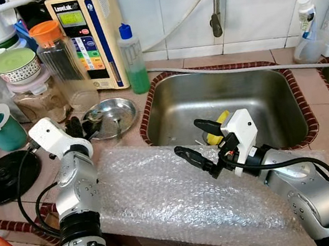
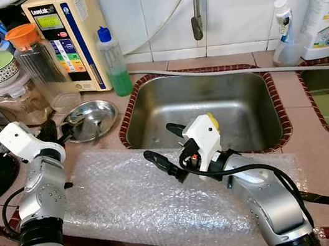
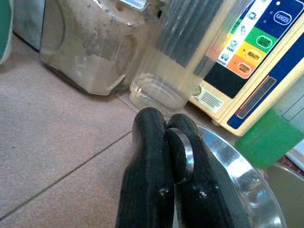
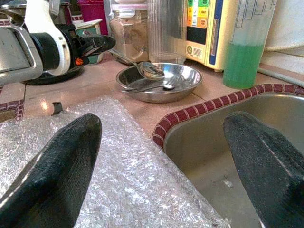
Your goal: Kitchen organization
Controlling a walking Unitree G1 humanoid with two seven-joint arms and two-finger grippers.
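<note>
A round steel plate (image 1: 115,113) sits on the tiled counter left of the sink (image 1: 236,95). My left gripper (image 1: 80,127) is at the plate's left rim, shut on the handle of a metal spoon (image 4: 151,70) whose bowl rests in the plate. In the left wrist view the fingers (image 3: 152,156) pinch the flat rounded handle end. A second small utensil (image 4: 164,86) lies in the plate. My right gripper (image 1: 188,138) hovers open over the sink's front left corner, above the bubble wrap, holding nothing. A yellow object (image 1: 220,125) lies in the sink just behind it.
A sheet of bubble wrap (image 1: 164,199) covers the counter's front edge. Behind the plate stand a clear jug with an orange lid (image 1: 61,61), a jar (image 1: 37,100), a cream appliance (image 1: 91,34) and a green soap bottle (image 1: 135,61). A teal cup (image 1: 1,128) and a black disc (image 1: 3,178) are at the left.
</note>
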